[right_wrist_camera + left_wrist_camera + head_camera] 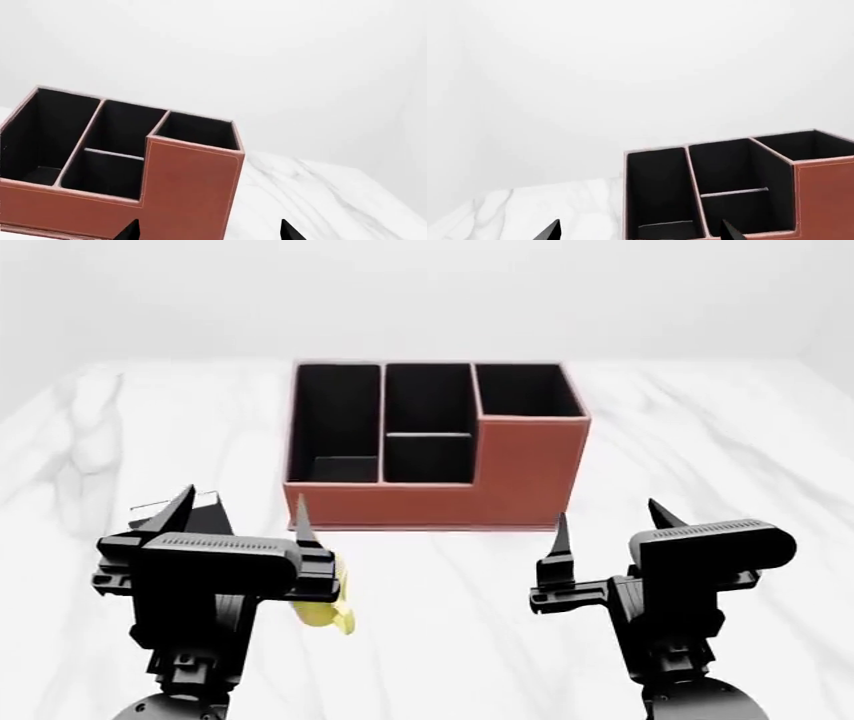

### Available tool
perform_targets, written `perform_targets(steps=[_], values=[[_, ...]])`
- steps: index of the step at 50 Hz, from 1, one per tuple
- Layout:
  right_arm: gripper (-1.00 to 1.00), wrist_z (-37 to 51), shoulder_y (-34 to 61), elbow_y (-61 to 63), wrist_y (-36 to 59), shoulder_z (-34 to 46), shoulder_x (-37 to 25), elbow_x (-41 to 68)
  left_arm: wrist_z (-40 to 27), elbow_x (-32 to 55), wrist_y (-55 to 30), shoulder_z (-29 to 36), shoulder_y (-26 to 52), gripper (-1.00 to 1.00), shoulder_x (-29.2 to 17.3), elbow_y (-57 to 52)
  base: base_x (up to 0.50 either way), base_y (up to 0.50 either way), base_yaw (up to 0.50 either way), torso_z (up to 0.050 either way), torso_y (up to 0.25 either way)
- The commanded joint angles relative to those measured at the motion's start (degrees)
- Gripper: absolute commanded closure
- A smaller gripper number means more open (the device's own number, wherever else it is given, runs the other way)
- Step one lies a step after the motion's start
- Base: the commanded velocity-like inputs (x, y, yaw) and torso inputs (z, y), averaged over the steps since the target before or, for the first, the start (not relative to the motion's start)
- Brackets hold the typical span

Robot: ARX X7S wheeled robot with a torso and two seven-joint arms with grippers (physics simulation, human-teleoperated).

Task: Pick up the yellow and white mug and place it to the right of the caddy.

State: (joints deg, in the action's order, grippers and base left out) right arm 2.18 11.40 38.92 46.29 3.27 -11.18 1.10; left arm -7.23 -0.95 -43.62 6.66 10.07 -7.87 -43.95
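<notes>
both grippers parted, empty, short of the caddy [434,445]
yellow and white mug [322,606] mostly hidden behind left gripper [238,515]; right gripper [607,525] well apart

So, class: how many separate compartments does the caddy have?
4. In the head view, the caddy has one long slot at its left, a middle column split into a back and a front section, and a taller section at the right. None looks hidden.

The reddish-brown caddy [434,440] is sitting upright mid-table, its black-lined compartments showing open tops and its right section standing taller. The yellow and white mug [324,604] is peeking out nearer the front, left of centre, mostly hidden, pose unclear
</notes>
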Motion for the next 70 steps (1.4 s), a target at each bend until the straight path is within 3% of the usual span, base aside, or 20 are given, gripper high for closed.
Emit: perform_targets(steps=[1,16,45,46,48,70], values=[[-1.0,0.25,-0.11,0.08,-0.14,-0.12,-0.2,0.58,-0.71,0.37,-0.67,0.06,0.12,-1.0,-0.39,-0.65,0.45,0.0,0.0,0.0,0.0],[-1.0,0.93,-0.32,-0.27,-0.45,-0.14,-0.39,0.98,-1.35,0.91,-0.68,0.28,-0.11,-1.0,-1.02,-1.26,0.44,-0.01,0.0,0.0,0.001],[-1.0,-0.29,-1.1,0.66,-1.23,-2.3,-0.44,3.71,-1.92,1.2,-1.84,0.29,0.06,-1.0,-1.4,-2.04,0.0,0.0,0.0,0.0,0.0],[-1.0,-8.62,-0.03,2.96,4.2,-2.94,2.39,-2.26,8.43,-9.44,-4.38,-0.57,-0.9,-1.0,5.16,-6.66,0.0,0.0,0.0,0.0,0.0],[-1.0,-7.39,-0.67,1.99,1.7,-2.89,2.61,-2.99,7.83,-8.46,-2.78,-1.88,-0.71,-1.0,5.17,-4.13,0.0,0.0,0.0,0.0,0.0],[-1.0,-9.2,2.63,13.0,15.11,7.02,2.57,-1.46,4.24,-7.73,-8.39,-4.94,2.9,-1.0,3.63,-7.77,0.0,0.0,0.0,0.0,0.0]])
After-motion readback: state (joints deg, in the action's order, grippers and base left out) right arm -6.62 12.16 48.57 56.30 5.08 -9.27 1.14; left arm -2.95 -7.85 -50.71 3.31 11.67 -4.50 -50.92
